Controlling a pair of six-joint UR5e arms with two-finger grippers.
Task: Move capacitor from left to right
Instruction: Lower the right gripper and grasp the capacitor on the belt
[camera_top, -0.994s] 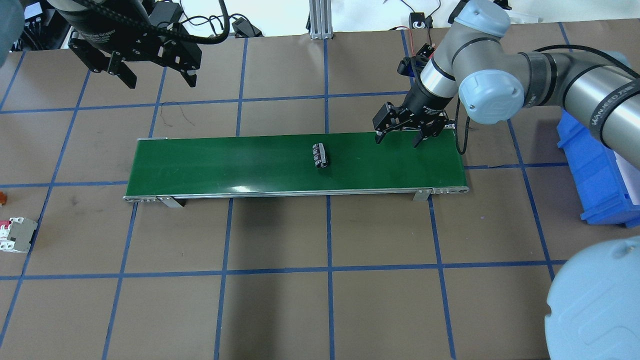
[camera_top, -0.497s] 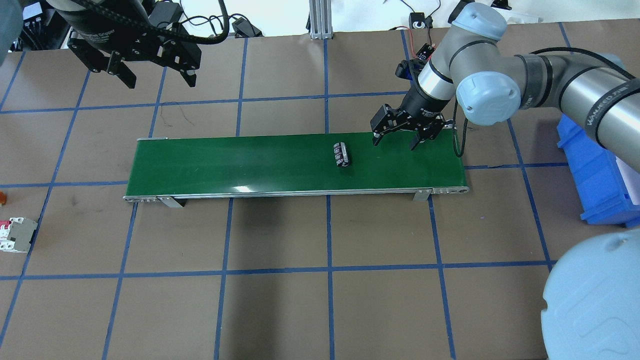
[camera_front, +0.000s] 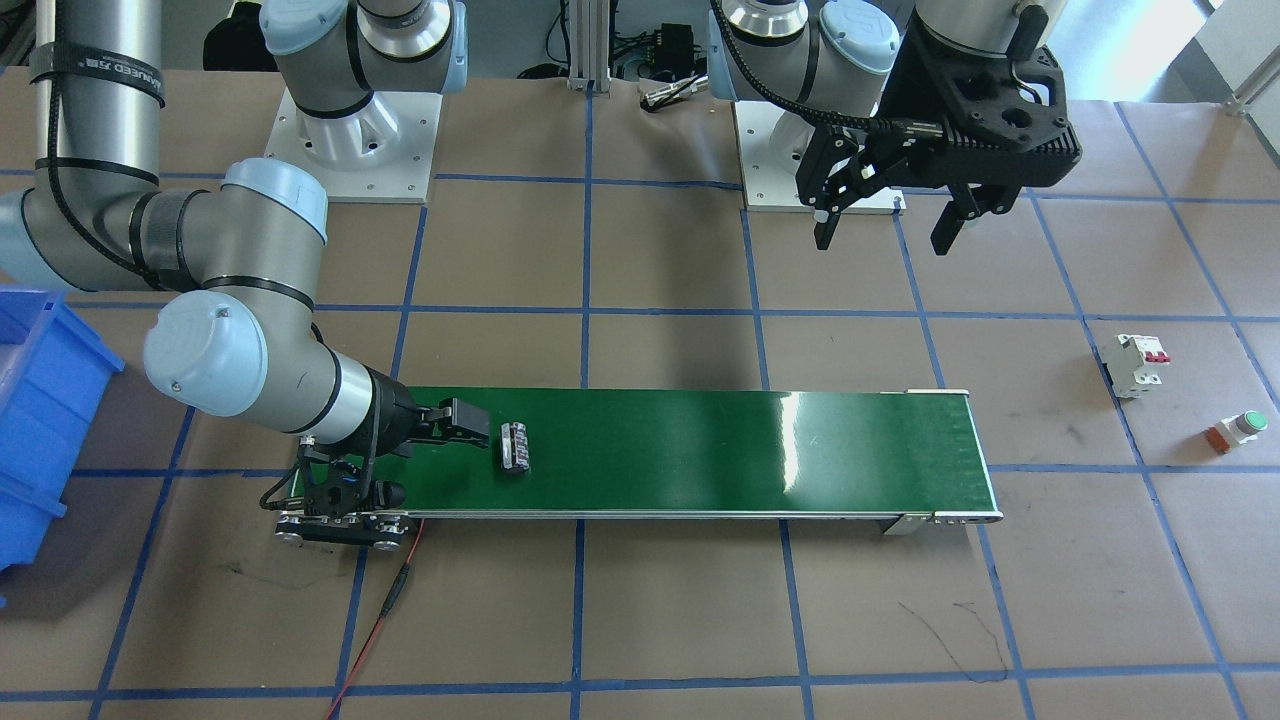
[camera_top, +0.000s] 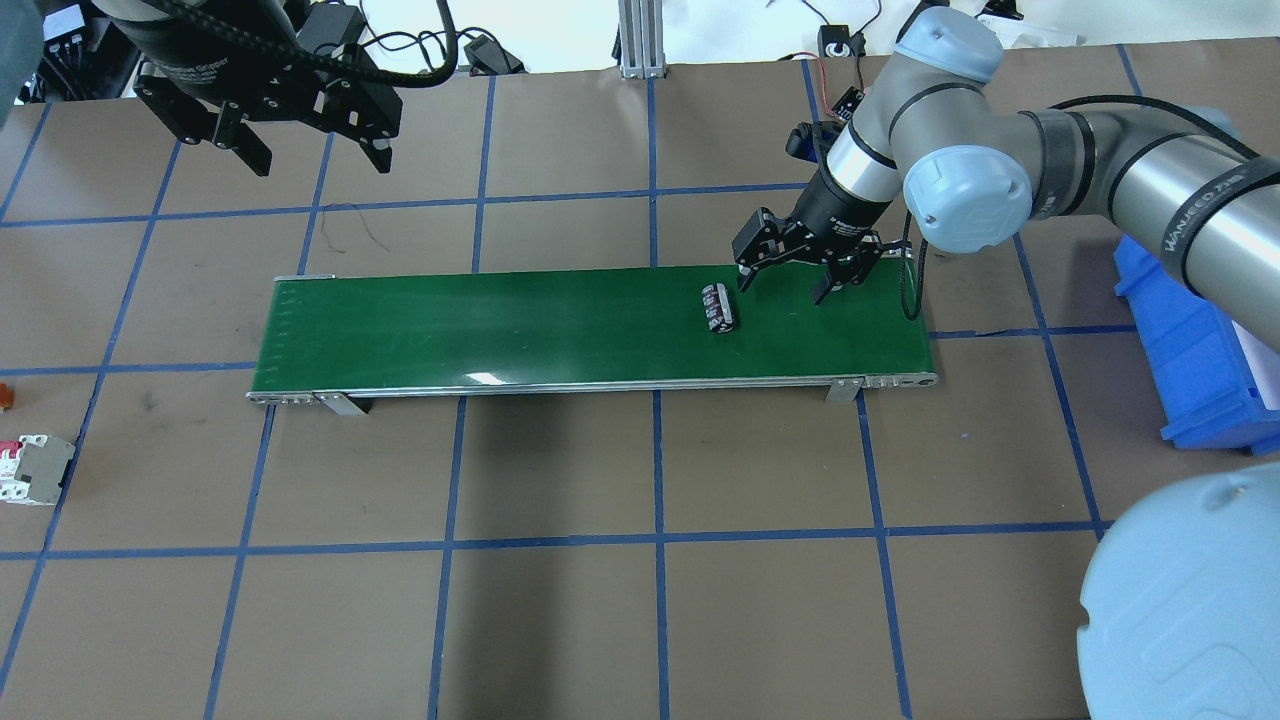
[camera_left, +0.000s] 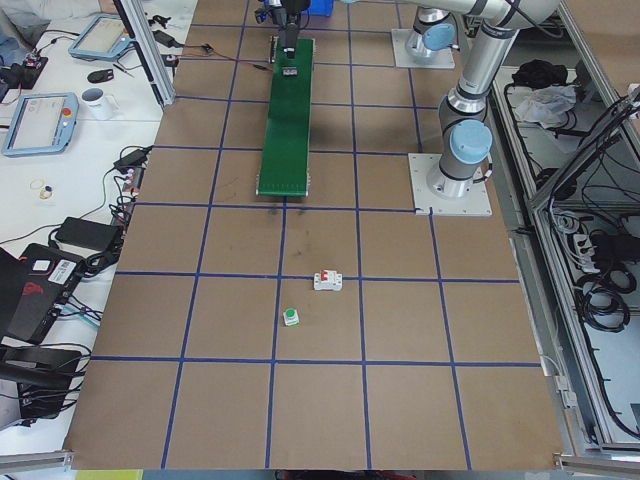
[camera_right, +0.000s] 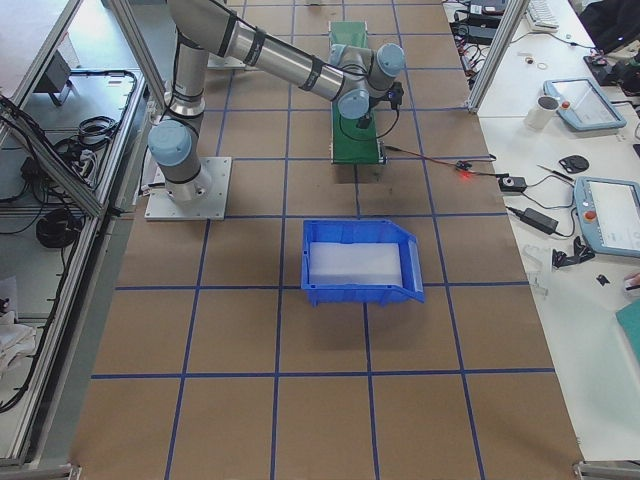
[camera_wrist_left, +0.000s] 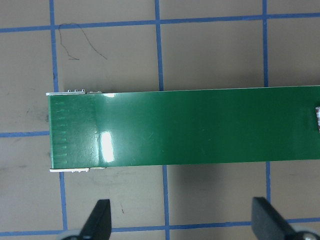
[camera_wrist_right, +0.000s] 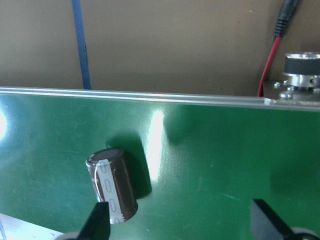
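Bright, even light falls from above. White glare patches sit on the green conveyor belt (camera_top: 560, 320). In the right wrist view a glare streak lies beside the capacitor (camera_wrist_right: 114, 184), which throws a dark shadow to its right. The brown table (camera_top: 600, 620) carries only soft, faint shadows.

We see a brown worktop (camera_top: 640, 600) crossed by blue tape lines, with a green conveyor (camera_top: 500, 320) lying on it beneath the right gripper (camera_top: 782, 290). A blue bin (camera_top: 1195, 350) sits outward of that gripper. A white breaker (camera_top: 35, 470) and a green push-button (camera_front: 1240, 428) lie well apart from the left gripper (camera_top: 322, 165).
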